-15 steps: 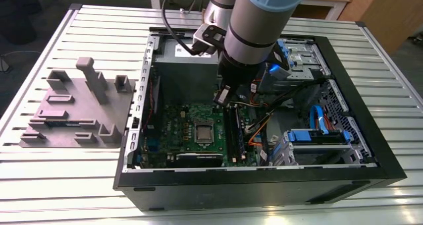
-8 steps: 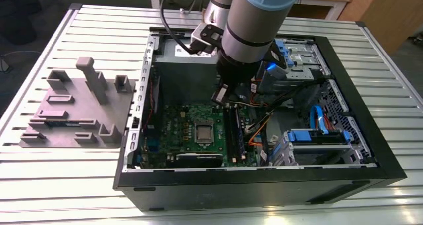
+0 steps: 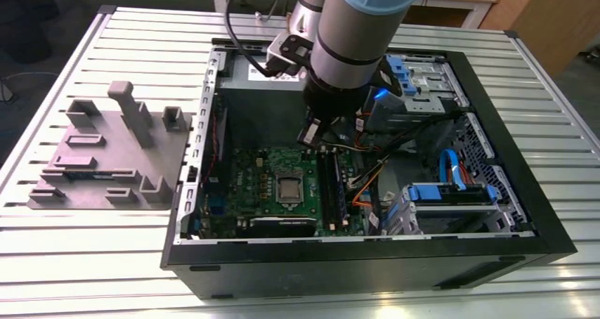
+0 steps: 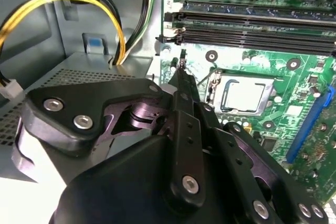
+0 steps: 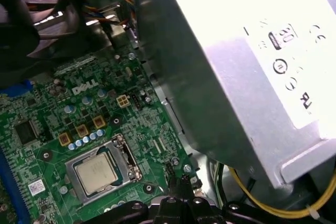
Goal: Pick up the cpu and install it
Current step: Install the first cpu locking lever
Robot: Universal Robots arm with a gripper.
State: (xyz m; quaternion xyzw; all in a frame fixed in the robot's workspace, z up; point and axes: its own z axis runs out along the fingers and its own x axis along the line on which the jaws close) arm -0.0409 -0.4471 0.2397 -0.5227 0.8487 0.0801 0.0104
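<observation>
The cpu [image 3: 289, 187] lies flat in the socket [image 5: 119, 153] near the middle of the motherboard [image 3: 246, 175], inside the open case [image 3: 525, 213] on the worktop [image 3: 84, 263]; in both wrist views its silvery top faces up within the socket frame. It looks light, stiff and smooth, with a fragile underside, so I judge it best taken by two opposite edges, kept level. The tool [image 4: 182, 62] hangs above the board just beside the socket, toward the memory slots [image 4: 252, 22], fingers together to a narrow tip, holding nothing and touching nothing.
</observation>
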